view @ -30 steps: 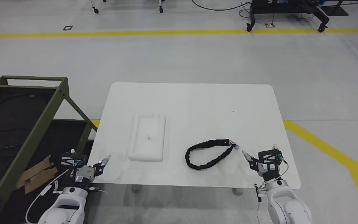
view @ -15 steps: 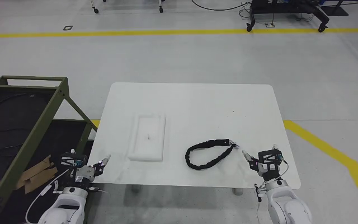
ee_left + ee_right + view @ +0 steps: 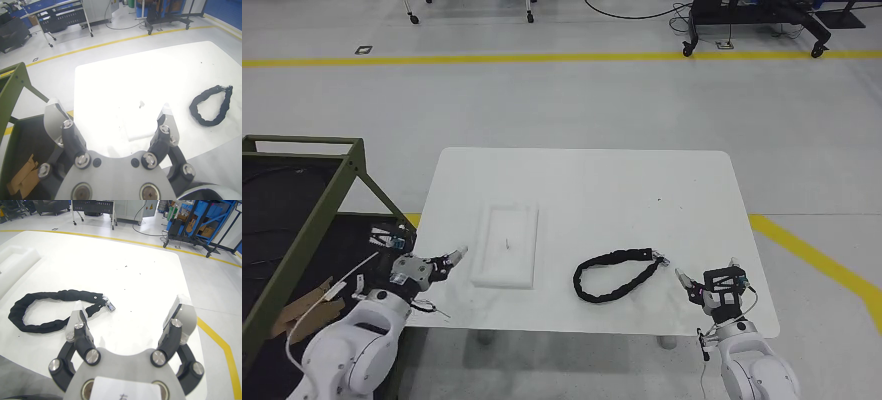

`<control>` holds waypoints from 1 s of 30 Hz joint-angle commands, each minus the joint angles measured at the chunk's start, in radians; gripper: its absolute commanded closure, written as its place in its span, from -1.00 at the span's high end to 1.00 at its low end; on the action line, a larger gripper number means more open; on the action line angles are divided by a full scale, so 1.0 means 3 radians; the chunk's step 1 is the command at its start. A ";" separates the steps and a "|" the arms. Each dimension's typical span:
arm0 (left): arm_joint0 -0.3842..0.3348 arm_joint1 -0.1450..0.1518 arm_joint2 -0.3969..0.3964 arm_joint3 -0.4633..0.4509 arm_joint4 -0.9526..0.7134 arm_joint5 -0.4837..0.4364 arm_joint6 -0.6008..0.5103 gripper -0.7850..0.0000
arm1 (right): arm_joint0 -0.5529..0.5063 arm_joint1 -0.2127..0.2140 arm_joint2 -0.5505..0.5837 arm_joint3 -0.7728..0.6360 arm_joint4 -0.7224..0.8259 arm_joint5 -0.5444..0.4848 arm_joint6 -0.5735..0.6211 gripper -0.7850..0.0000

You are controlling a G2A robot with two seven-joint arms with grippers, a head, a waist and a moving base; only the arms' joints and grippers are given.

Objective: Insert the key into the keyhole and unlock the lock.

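Observation:
A black sleeved chain lock (image 3: 614, 275) lies looped on the white table (image 3: 642, 190), its metal lock end (image 3: 110, 306) toward the right. A small key (image 3: 508, 241) (image 3: 141, 104) rests on a white foam tray (image 3: 506, 246). My left gripper (image 3: 438, 267) (image 3: 109, 111) hovers open at the table's left edge, short of the tray, holding nothing. My right gripper (image 3: 704, 279) (image 3: 130, 311) stands open near the front right corner, a little right of the lock end (image 3: 659, 259), also holding nothing.
An olive-green metal frame (image 3: 312, 200) stands left of the table, with cardboard (image 3: 302, 305) on the floor inside it. Yellow floor lines (image 3: 562, 60) run behind and to the right. Wheeled racks (image 3: 752, 25) stand far back.
My left gripper has risen from above the table's front left corner and moved forward and right toward the foam tray. The right arm has stayed still.

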 commanded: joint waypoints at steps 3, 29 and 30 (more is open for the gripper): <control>-0.0711 -0.0023 0.0251 0.0239 -0.0462 -0.0028 -0.0777 1.00 | 0.0000 0.0000 0.0000 0.0000 0.0000 0.0000 0.0000 1.00; -0.2386 -0.0223 0.1105 0.2136 -0.1433 0.0366 -0.1616 1.00 | 0.0000 0.0000 0.0000 0.0000 0.0000 0.0000 0.0000 1.00; -0.2386 -0.0223 0.1105 0.2136 -0.1433 0.0366 -0.1616 1.00 | 0.0000 0.0000 0.0000 0.0000 0.0000 0.0000 0.0000 1.00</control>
